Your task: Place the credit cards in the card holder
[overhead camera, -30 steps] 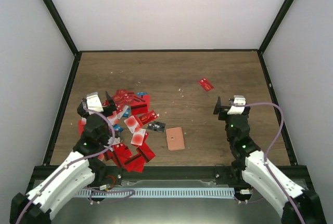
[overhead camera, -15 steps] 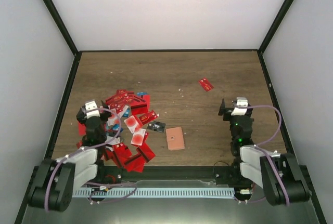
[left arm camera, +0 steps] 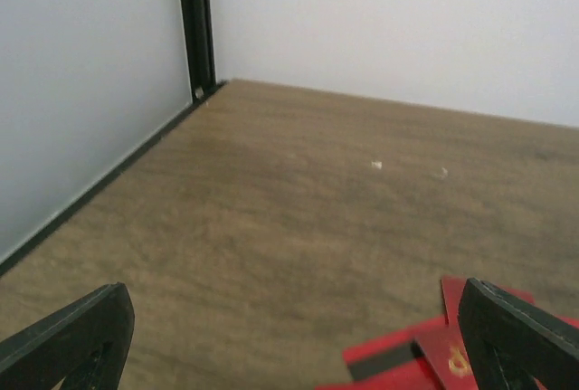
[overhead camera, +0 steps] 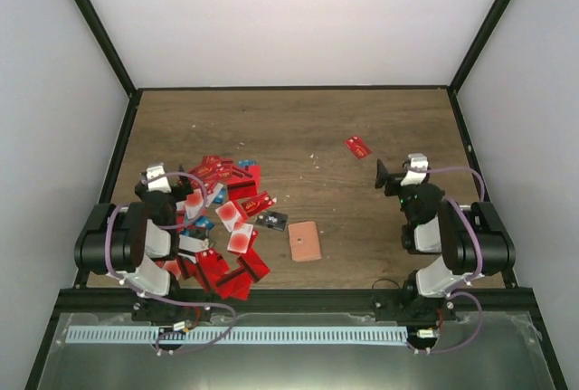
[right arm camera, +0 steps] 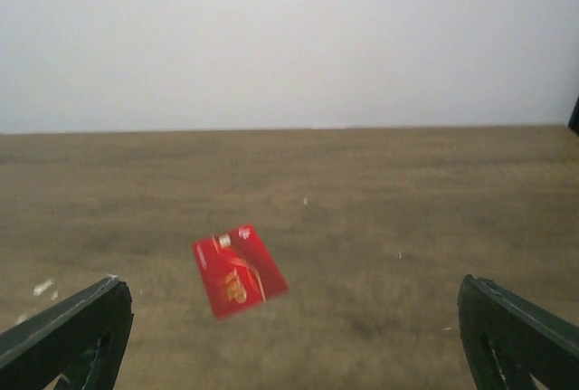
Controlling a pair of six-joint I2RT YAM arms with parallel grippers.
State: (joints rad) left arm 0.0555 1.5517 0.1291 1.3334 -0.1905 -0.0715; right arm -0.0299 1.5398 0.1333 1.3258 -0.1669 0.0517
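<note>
Credit cards lie heaped near the table's left edge, the salmon card holder flat just right of them, while the left gripper and right gripper gape wide, empty, and one lone red card lies farther back.

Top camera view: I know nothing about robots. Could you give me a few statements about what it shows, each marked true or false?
1. The card holder lies flat on the table, right of the heap of credit cards. True.
2. One red card lies alone, away from the heap. True.
3. The right fingers grip a card. False: they are open and empty.
4. The left fingers are shut. False: they stand wide open, holding nothing.
</note>
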